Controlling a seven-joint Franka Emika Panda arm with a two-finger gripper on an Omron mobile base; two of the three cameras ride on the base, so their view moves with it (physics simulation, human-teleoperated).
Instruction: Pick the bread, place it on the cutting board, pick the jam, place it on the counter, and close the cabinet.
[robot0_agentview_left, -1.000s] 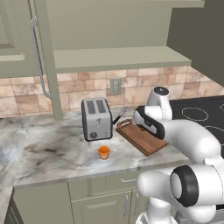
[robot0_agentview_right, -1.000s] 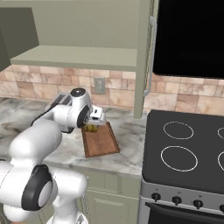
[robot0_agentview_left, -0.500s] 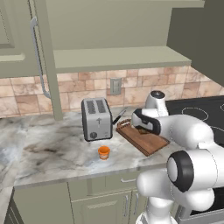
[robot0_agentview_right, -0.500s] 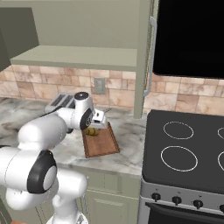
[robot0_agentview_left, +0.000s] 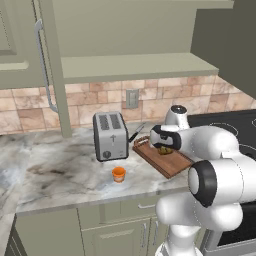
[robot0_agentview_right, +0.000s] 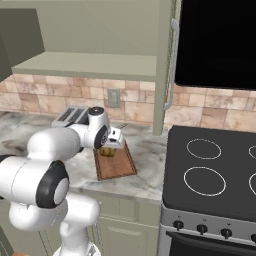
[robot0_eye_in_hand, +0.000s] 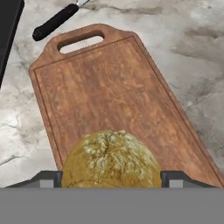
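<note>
The bread (robot0_eye_in_hand: 110, 158), a round golden-brown bun, sits between my gripper's (robot0_eye_in_hand: 111, 179) two finger tips, low over the near end of the cutting board (robot0_eye_in_hand: 113, 87). The gripper (robot0_agentview_left: 162, 148) is shut on it. In the base views the bread (robot0_agentview_right: 106, 151) shows under the hand, above the reddish-brown board (robot0_agentview_right: 116, 162) (robot0_agentview_left: 170, 162). The small orange jam (robot0_agentview_left: 118, 173) jar stands upright on the marbled counter (robot0_agentview_left: 60, 170), in front of the toaster and apart from the gripper. The upper cabinet stands open, its olive door (robot0_agentview_left: 25, 40) swung out and its shelf bare.
A silver toaster (robot0_agentview_left: 110, 135) stands left of the board. A black-handled knife (robot0_eye_in_hand: 57, 21) lies on the counter beyond the board's handle cut-out. The black stove (robot0_agentview_right: 215, 165) borders the counter on the right. The open door's edge and bar handle (robot0_agentview_right: 172, 65) hang above the board's right.
The hand has come down a little toward the cutting board with the bread still held. The jam and toaster have not moved.
</note>
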